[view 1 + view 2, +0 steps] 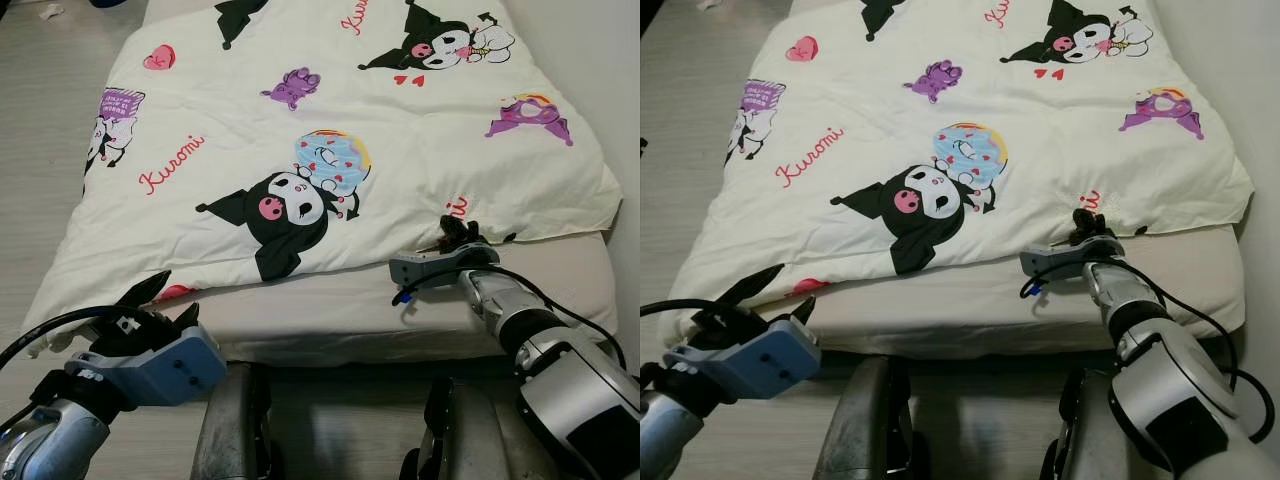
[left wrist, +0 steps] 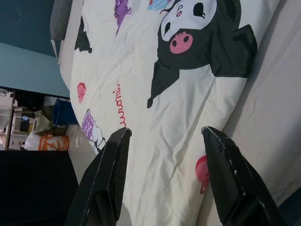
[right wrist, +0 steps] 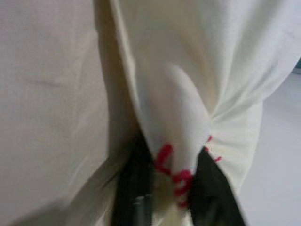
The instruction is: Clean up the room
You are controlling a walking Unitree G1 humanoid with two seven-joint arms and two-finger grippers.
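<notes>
step: making bed | R gripper [image 1: 462,236] pinching blanket [image 1: 330,130] near edge | L gripper [image 2: 164,141] wide, empty, near-left corner | next: prob. pull hem over mattress [image 1: 330,320]

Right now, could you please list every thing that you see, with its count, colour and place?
Blanket: one, cream with cartoon prints and red lettering, spread over the bed.
Mattress: one, pale beige, bare strip along the near edge below the blanket.
Floor: pale wood, left of the bed.
Left gripper: one, black fingers open, hovering at the blanket's near left corner.
Right gripper: one, black fingers shut on the blanket's near edge.
</notes>
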